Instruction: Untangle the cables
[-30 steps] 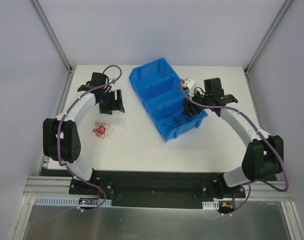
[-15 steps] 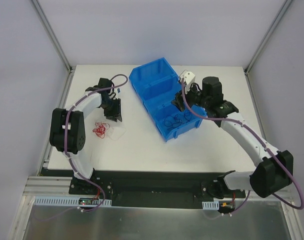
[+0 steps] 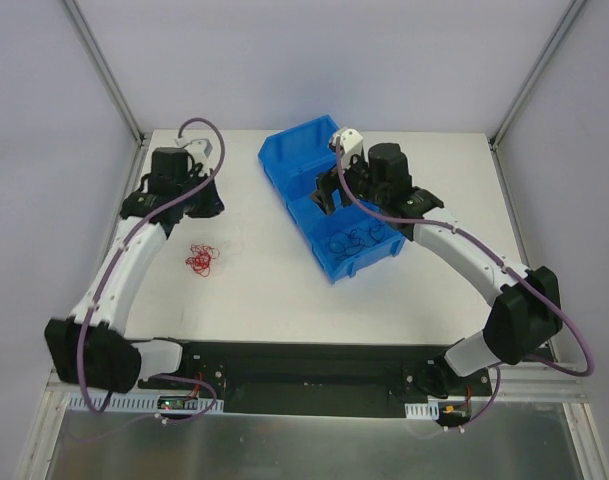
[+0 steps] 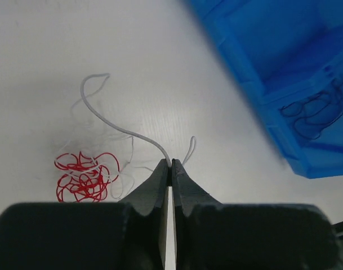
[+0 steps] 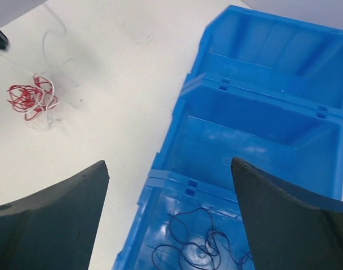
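My left gripper [image 4: 171, 164] is shut on the white cable [image 4: 119, 128], pinching it at the fingertips. The cable curves away up-left, and its thin strands trail down toward the red cable [image 4: 84, 178], a small curly bundle on the table [image 3: 284, 290]. From above, the left gripper [image 3: 196, 200] hangs beyond the red cable [image 3: 200, 260]. My right gripper [image 5: 168, 163] stands wide open above the blue bin [image 5: 261, 22], nothing between its fingers. The dark cable [image 5: 200, 247] lies coiled in the bin's nearest compartment [image 3: 359, 238].
The blue bin [image 3: 284, 152] has three compartments and sits diagonally at the table's middle-back. Its two far compartments hold nothing. Metal frame posts [image 3: 104, 70] rise at the back corners. Purple hoses [image 3: 199, 130] loop off both arms.
The left gripper has shut on the white cable and its arm has swung left and back. The right gripper has opened wide and moved left over the bin.
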